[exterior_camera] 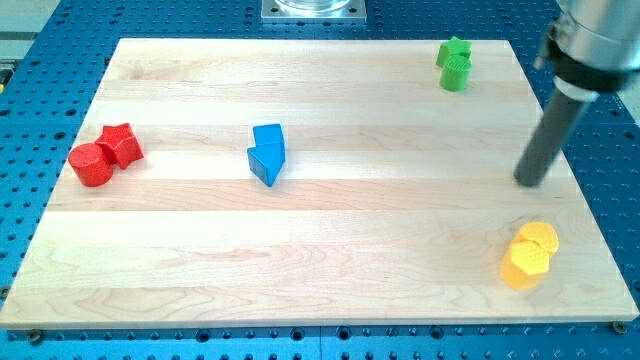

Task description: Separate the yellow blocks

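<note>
Two yellow blocks touch each other near the view's bottom right: a yellow hexagon (524, 263) in front and a rounder yellow block (540, 237) just behind it. My tip (529, 183) is on the board at the right side, a little above the yellow pair and apart from it. The dark rod rises from the tip toward the view's top right corner.
Two blue blocks (267, 153) touch left of centre. A red cylinder (91, 165) and a red star (121, 145) touch at the left edge. Two green blocks (455, 63) touch at the top right. The wooden board (330, 290) has blue perforated table around it.
</note>
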### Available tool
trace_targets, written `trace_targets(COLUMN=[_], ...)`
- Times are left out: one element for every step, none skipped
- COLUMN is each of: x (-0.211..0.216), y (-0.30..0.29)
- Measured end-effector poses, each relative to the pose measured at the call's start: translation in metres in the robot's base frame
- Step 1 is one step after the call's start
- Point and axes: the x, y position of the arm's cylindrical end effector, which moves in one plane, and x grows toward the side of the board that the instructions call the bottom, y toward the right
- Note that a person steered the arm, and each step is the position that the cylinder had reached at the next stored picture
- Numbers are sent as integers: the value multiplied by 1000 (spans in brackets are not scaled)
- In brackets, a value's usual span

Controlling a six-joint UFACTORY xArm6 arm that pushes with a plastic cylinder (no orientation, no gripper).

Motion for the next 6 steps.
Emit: trace_targets(x=[54, 82, 85, 125, 136, 133], y=[-16, -11, 24, 22, 9, -39])
